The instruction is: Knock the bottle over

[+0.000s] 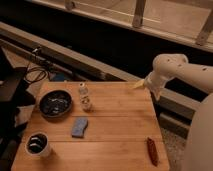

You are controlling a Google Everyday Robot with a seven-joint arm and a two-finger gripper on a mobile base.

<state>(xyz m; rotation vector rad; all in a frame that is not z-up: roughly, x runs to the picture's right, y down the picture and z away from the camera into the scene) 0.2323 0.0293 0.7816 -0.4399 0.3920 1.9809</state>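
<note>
Camera view, wooden table (120, 135), upright bottle (85, 97), pincer (139, 84) at far-right edge

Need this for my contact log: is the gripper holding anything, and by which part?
Nothing appears held. The gripper hangs by the far right corner of the table, well apart from the bottle, which stands beside the dark bowl.

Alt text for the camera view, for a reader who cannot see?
A small white bottle stands upright on a wooden table beside a dark bowl; the gripper hangs at the table's far right edge, apart from the bottle. Nearer the camera are a blue sponge, a striped cup and a reddish-brown object.
</note>
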